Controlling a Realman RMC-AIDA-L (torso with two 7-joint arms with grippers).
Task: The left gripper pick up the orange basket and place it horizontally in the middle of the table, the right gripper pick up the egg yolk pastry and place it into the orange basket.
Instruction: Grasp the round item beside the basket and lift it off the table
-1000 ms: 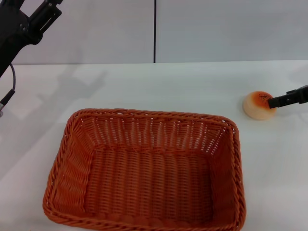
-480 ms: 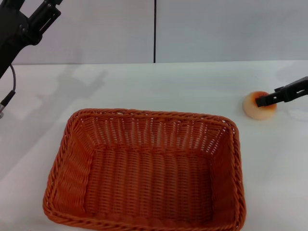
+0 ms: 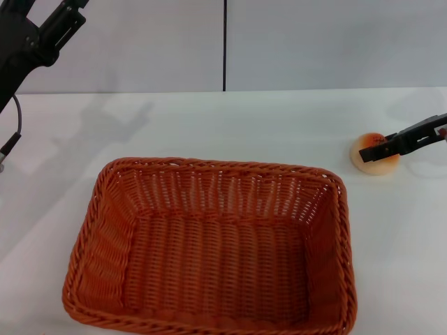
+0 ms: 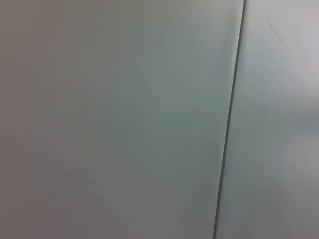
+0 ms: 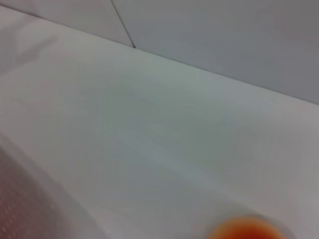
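Note:
The orange basket (image 3: pixel 209 244) lies lengthwise across the near middle of the white table (image 3: pixel 244 125), open side up and with nothing in it. The egg yolk pastry (image 3: pixel 374 166) sits on the table to the right of the basket, a short way beyond its far right corner. My right gripper (image 3: pixel 367 153) reaches in from the right edge and crosses the pastry's top. In the right wrist view the pastry (image 5: pixel 244 230) is an orange blur at the picture's edge. My left gripper (image 3: pixel 66 21) is raised at the far left, well clear of the basket.
A grey wall with a dark vertical seam (image 3: pixel 225 45) stands behind the table. The left wrist view holds only that wall and seam (image 4: pixel 229 124). White tabletop lies between the basket's far rim and the wall.
My right gripper has slid leftward over the pastry, from its right side to across its top. The basket and the left arm have stayed where they were.

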